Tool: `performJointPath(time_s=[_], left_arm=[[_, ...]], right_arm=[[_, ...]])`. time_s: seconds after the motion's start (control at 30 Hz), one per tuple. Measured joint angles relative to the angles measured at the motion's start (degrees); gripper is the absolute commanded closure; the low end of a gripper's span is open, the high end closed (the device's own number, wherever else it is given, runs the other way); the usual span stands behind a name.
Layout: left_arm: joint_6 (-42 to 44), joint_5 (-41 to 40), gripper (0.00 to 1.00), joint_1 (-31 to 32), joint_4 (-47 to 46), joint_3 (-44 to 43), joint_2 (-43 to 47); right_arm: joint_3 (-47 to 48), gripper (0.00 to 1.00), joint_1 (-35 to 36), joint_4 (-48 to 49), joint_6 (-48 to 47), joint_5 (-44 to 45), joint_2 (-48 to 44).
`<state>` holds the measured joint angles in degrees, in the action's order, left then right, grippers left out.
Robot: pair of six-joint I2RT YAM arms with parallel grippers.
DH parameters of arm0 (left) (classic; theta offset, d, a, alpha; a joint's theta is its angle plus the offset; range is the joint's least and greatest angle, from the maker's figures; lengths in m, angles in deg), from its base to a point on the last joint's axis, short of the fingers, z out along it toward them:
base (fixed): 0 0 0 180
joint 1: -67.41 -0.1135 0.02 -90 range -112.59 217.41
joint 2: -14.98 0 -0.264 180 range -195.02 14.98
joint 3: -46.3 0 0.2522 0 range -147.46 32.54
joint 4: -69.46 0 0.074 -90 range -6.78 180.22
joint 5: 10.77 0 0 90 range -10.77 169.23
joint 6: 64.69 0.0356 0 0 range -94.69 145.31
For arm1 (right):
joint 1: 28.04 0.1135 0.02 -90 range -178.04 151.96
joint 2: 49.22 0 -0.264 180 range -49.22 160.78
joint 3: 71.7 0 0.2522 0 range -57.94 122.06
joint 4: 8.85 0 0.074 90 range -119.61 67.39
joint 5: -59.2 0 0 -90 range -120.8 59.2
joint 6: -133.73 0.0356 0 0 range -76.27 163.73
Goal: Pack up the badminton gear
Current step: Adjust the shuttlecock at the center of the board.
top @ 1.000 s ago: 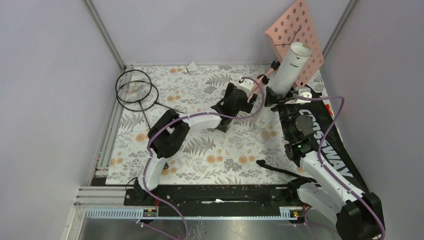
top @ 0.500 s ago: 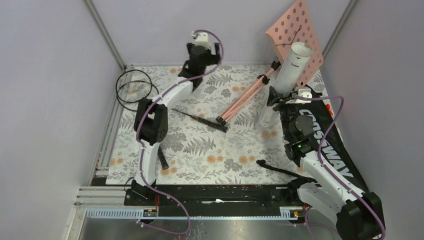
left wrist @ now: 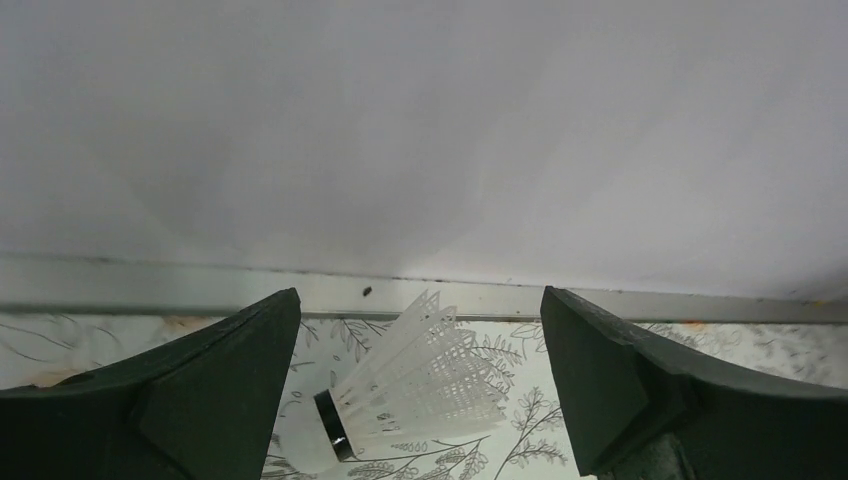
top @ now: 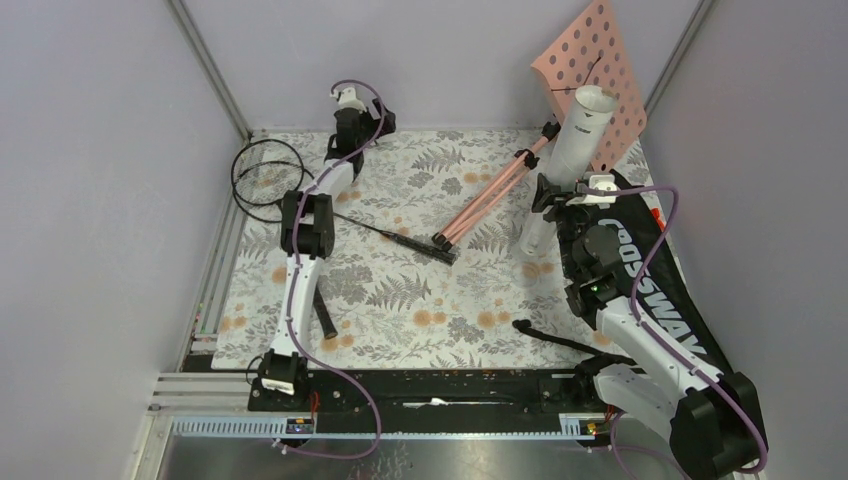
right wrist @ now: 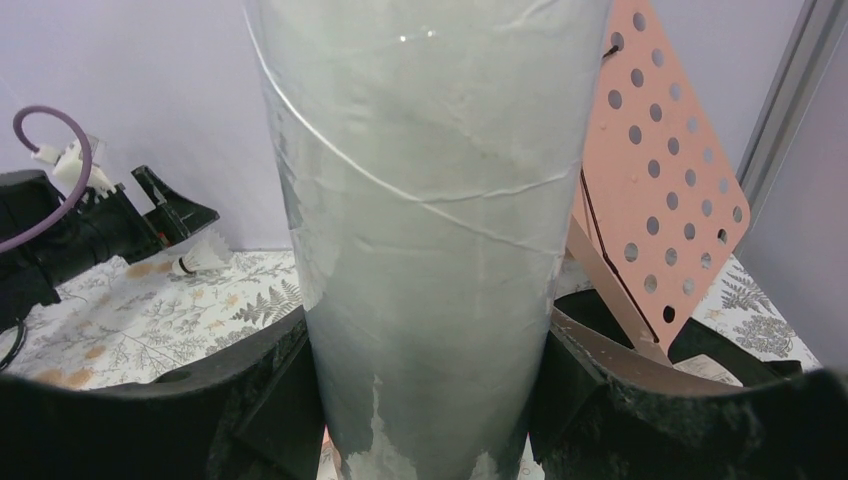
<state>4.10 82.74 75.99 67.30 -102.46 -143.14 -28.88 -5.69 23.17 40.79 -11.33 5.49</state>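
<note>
Your right gripper (top: 558,205) gripped the one white tube (top: 577,140), tilted, beside the CROSSWAY bag (top: 655,305). The pink stand (top: 592,70) lay just behind, legs sprawled across the mat (top: 420,300). Two rackets (top: 268,180) lay far left. The top view hid what the left wrist showed: your left gripper (left wrist: 418,330) gaping, empty, with one shuttlecock (left wrist: 425,385) ahead by the wall (left wrist: 420,130).

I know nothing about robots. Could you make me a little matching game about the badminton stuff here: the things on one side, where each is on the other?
Things:
1 shuttlecock
2 white tube
3 rackets
4 black bag

Places:
A gripped in the right claw
B lying flat at the table's far left
C along the table's right edge
D on its side, in front of the open left claw

Pairs: 1-D, 2-A, 3-B, 4-C
</note>
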Motion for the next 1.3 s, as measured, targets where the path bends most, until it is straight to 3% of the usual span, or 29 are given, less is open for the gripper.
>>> performJointPath(time_s=[0.2, 0.37, 0.73, 0.83, 0.9, 1.1, 1.3], left_arm=[[-14.86, 0.37, 0.01, -1.22, -2.8, 0.0, -2.78], [-19.1, 2.93, 0.01, -1.77, -3.61, -0.04, -2.78], [-17.59, 14.86, 0.02, -1.36, 4.02, 2.84, -0.33], [-14.78, 16.5, 0.09, -0.55, 6.03, 5.03, 2.1], [-12.74, 16.87, 0.15, 0.26, 7.06, 5.03, 3.02], [-9.27, 16.55, 0.13, 3.37, 12.2, 0.57, 3.52], [-13.0, 13.51, 0.11, 4.46, 14.19, -0.85, 3.54]], right_arm=[[-0.02, 0.49, 0.0, 0.02, -0.02, 0.07, -0.42], [-0.44, 0.49, 0.0, 0.02, 0.0, 0.24, -2.36], [-2.71, 0.49, 0.0, -0.02, 0.66, 0.42, -8.48], [-3.23, 0.49, 0.0, -0.02, 0.87, 0.42, -9.38], [-3.43, 0.49, 0.0, 0.0, 0.96, 0.42, -9.73], [-3.98, 0.5, 0.0, -0.04, 1.38, 0.42, -10.38], [-4.61, 0.5, 0.0, -0.22, 1.51, 0.5, -12.63]])
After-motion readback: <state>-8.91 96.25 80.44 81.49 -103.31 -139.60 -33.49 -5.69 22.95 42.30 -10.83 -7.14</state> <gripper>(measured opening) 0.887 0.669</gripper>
